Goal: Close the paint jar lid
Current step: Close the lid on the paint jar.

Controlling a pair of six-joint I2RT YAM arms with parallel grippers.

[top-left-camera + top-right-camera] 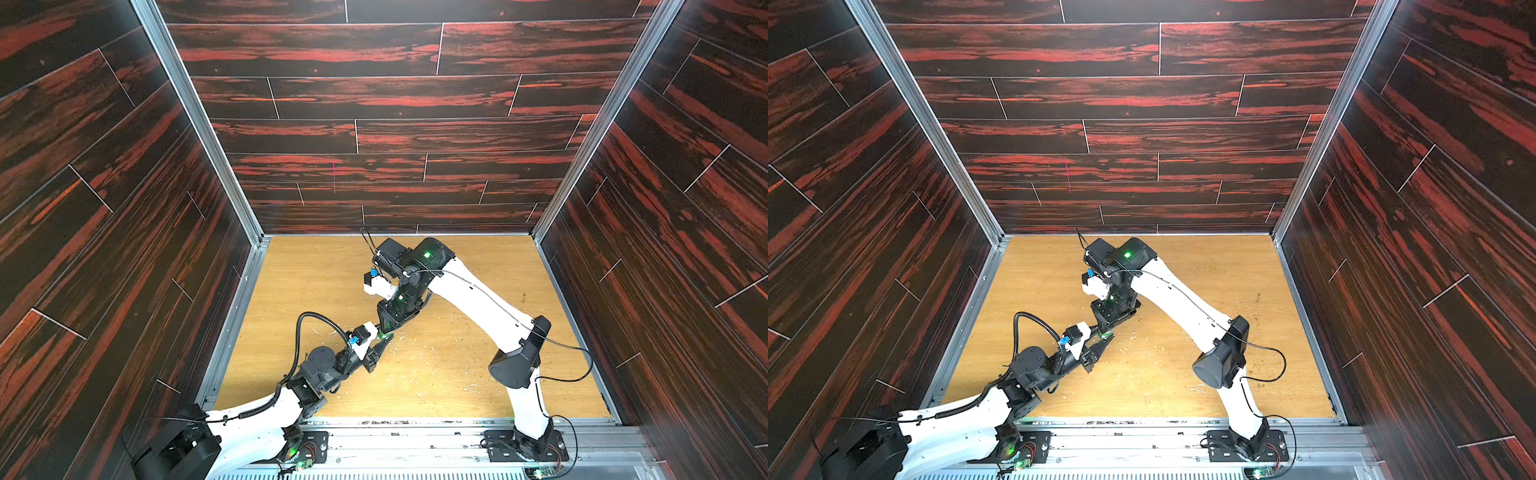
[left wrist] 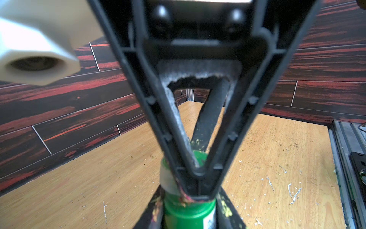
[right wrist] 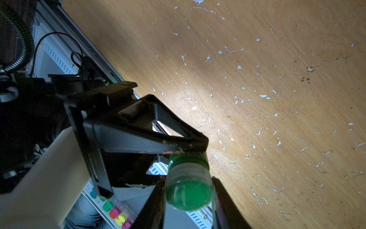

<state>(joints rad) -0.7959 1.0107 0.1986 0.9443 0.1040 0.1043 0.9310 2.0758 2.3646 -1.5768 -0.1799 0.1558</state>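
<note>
The paint jar, clear-sided with green inside, is held off the table with its base toward the right wrist camera. My right gripper is shut on it, one finger on each clear side. The green lid sits on the jar's far end, and my left gripper is shut on that lid. In the left wrist view the jar's clear wall runs on past the lid behind one of the right fingers. In both top views the two grippers meet tip to tip over mid-table, with only a sliver of green showing.
The wooden table is flecked with dried paint. Dark panelled walls close in three sides. A metal rail runs along the front edge. Beyond it lies a strip of coloured paint pots.
</note>
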